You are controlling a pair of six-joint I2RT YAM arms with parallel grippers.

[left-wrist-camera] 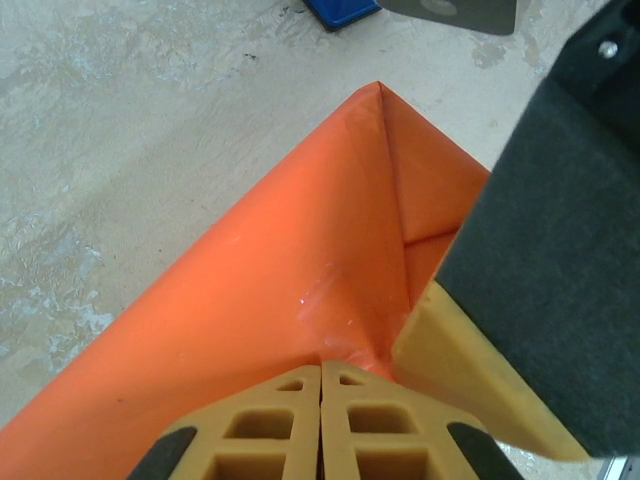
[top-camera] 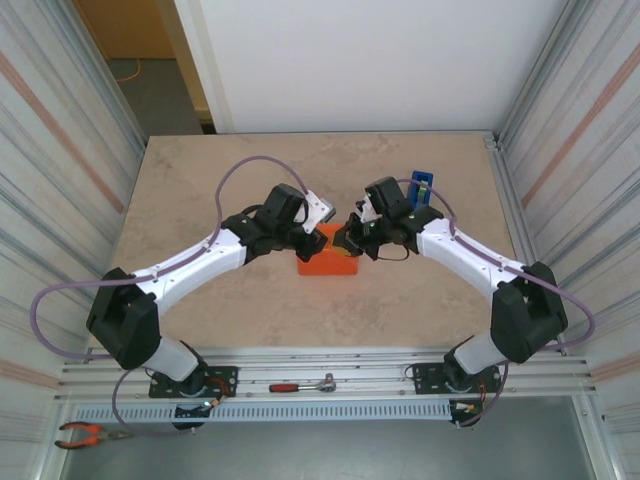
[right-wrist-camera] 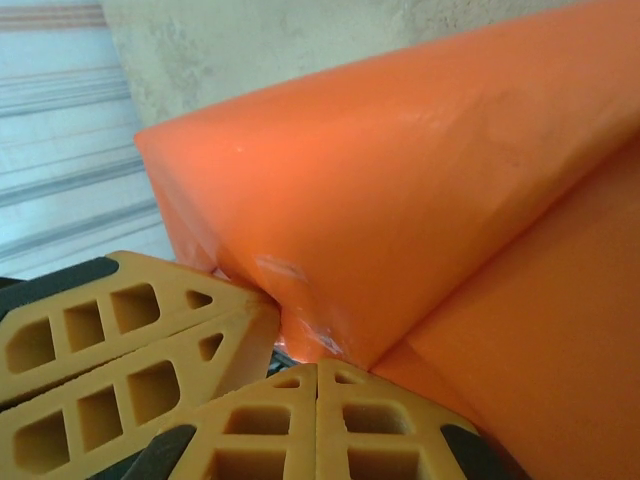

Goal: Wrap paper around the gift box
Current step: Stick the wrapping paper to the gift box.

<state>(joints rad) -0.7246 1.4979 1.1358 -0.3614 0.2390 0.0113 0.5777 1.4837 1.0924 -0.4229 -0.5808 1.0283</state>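
The gift box (top-camera: 328, 262) sits mid-table, covered in the orange paper (left-wrist-camera: 250, 280), which folds up into a pointed flap at one end. My left gripper (left-wrist-camera: 321, 365) is shut, its tips pressed against the paper at a glossy taped crease; I see no paper between the jaws. From the other side, my right gripper (right-wrist-camera: 317, 367) is shut too, tips against a taped corner of the paper (right-wrist-camera: 400, 180). The two grippers meet over the box's far end (top-camera: 335, 238), almost touching. In the right wrist view the left gripper's fingers (right-wrist-camera: 150, 330) lie just left of mine.
A blue tape dispenser (top-camera: 421, 187) stands behind the right gripper, its edge at the top of the left wrist view (left-wrist-camera: 345, 10). Corrugated walls close in both table sides. A red-handled tool (top-camera: 300, 385) and pliers (top-camera: 85, 433) lie on the front rail.
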